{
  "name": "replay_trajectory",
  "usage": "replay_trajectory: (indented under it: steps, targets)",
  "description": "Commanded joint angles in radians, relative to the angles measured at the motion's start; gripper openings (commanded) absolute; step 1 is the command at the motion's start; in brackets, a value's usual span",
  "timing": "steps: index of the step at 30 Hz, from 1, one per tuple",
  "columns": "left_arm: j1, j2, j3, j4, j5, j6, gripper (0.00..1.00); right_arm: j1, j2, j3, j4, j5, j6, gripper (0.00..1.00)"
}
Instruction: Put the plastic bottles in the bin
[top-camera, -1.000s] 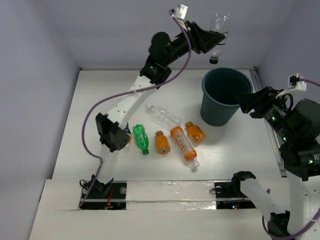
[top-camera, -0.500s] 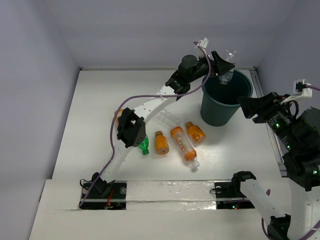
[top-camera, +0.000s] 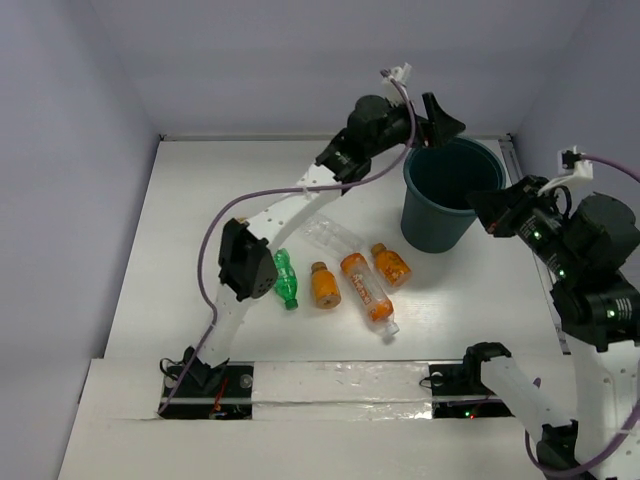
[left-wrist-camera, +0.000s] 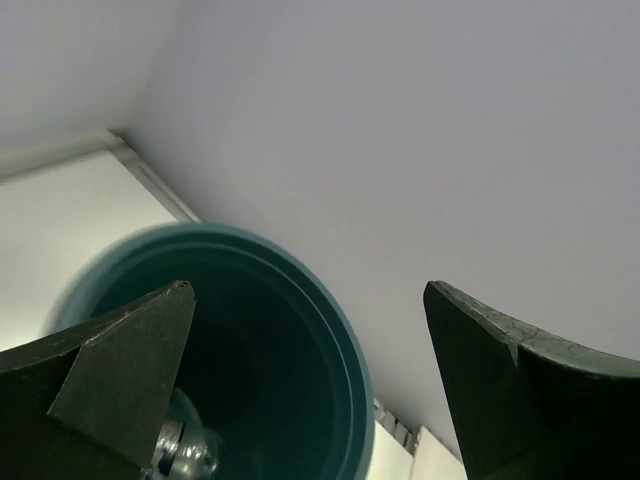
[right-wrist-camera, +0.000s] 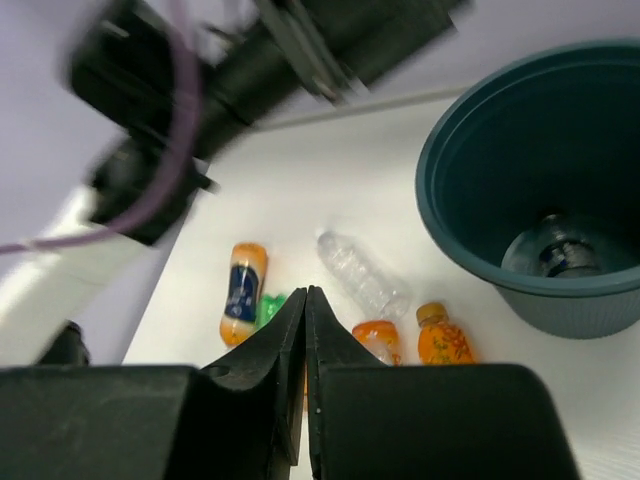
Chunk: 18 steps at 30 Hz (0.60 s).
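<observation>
Nearest you, the green bottle (top-camera: 285, 278), a stubby orange bottle (top-camera: 323, 285), a long orange bottle (top-camera: 365, 288), a second stubby one (top-camera: 390, 264) and a clear bottle (top-camera: 333, 235) lie on the table (top-camera: 180, 230), left of the bin (top-camera: 440, 220). Your right gripper (top-camera: 480, 205), fingers pressed together on nothing, hangs just right of the bin. Another bottle (right-wrist-camera: 555, 250) lies on its bottom. Your left gripper (left-wrist-camera: 308, 290), jaws spread wide and empty, hovers over the rim.

the left gripper (top-camera: 448, 124) is held high at full reach, jaws spread wide; the right gripper (right-wrist-camera: 305, 293) is pressed closed.
</observation>
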Motion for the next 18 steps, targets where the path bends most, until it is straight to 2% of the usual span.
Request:
replay_trajectory:
  steps: [1,2,5,8,9,12,13,15,16,18]
  targets:
    - [0.069,-0.259,0.011,-0.080,-0.075,0.066,0.99,0.032,0.041,-0.036,0.083,-0.088,-0.001,0.07]
    - [0.086,-0.296,0.001,-0.112,-0.092,0.063,0.99,0.047,0.052,-0.053,0.097,-0.089,0.000,0.07]
    - [0.155,-0.466,-0.026,-0.276,-0.135,0.042,0.99,0.190,0.122,-0.072,0.121,-0.021,-0.006,0.07]
    - [0.204,-0.557,-0.020,-0.376,-0.155,0.025,0.99,0.348,0.236,-0.079,0.126,0.050,-0.033,0.09]
    - [0.204,-0.618,-0.029,-0.422,-0.176,0.023,0.99,0.395,0.268,-0.076,0.127,0.073,-0.055,0.11]
    - [0.215,-0.743,-0.071,-0.465,-0.213,0.005,0.99,0.431,0.398,-0.055,0.112,0.104,-0.101,0.21]
    - [0.227,-0.774,-0.081,-0.471,-0.222,-0.004,0.99,0.431,0.430,-0.037,0.109,0.118,-0.134,0.38]
    - [0.241,-0.859,-0.104,-0.476,-0.232,-0.026,0.99,0.431,0.527,-0.018,0.111,0.138,-0.176,0.62]
    - [0.256,-0.880,-0.117,-0.480,-0.232,-0.037,0.99,0.431,0.564,0.012,0.108,0.138,-0.211,0.78]
    - [0.290,-0.936,-0.118,-0.490,-0.230,-0.058,0.99,0.440,0.677,0.045,0.095,0.132,-0.248,0.88]
